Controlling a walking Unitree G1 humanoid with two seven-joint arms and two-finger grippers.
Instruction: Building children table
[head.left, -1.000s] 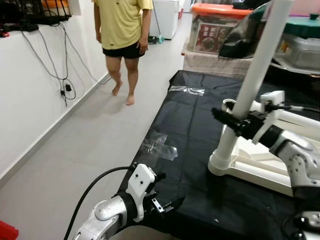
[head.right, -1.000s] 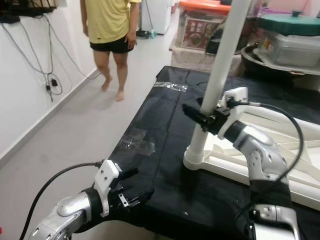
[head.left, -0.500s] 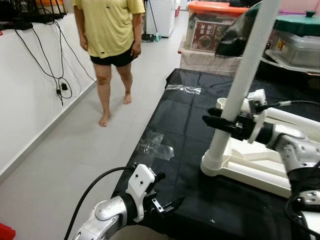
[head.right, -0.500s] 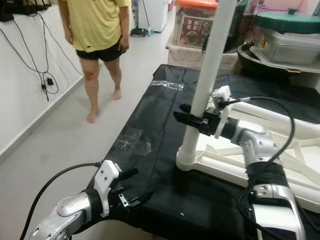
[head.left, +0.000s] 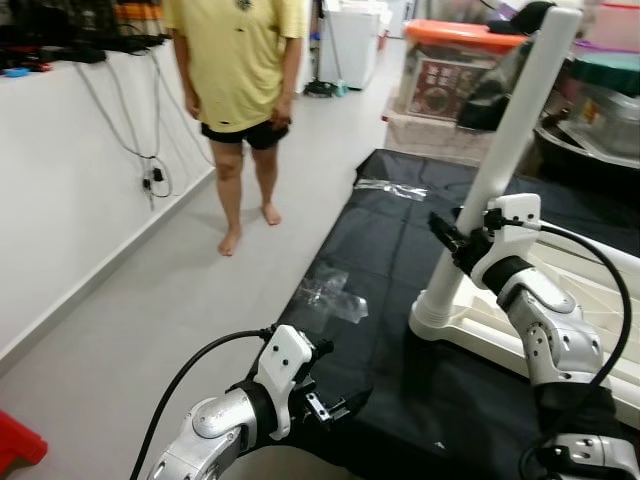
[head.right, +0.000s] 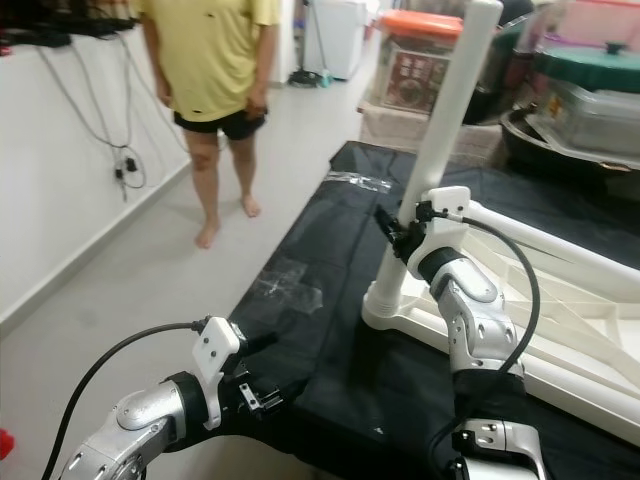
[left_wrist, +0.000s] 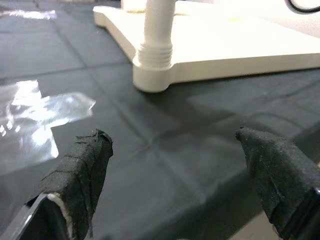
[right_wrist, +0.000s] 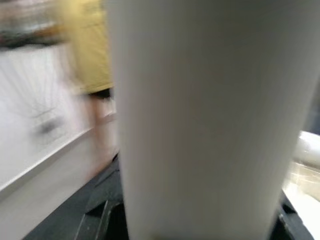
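Note:
A white table top (head.left: 487, 327) lies upside down on a black sheet (head.left: 380, 250). One long white leg (head.left: 510, 130) stands up from its near corner, leaning a little to the right. My right gripper (head.left: 455, 238) is shut on the white leg about a third of the way up; in the right wrist view the leg (right_wrist: 200, 115) sits between the black fingers (right_wrist: 100, 216). My left gripper (head.left: 340, 380) hangs open and holds nothing low at the sheet's near edge, its fingers (left_wrist: 80, 175) spread wide and pointing towards the leg's base (left_wrist: 152, 75).
A person (head.left: 240, 70) in a yellow shirt stands on the grey floor, left of the sheet. Clear tape patches (head.left: 335, 295) lie on the sheet. Storage boxes (head.left: 450, 70) are stacked behind. Cables (head.left: 150, 170) hang on the left wall. A red thing (head.left: 15, 445) sits at the lower left.
The person has walked nearer and now stands by the sheet. My right arm has swung round while still holding the leg. The camera has shifted; the left gripper has kept its place.

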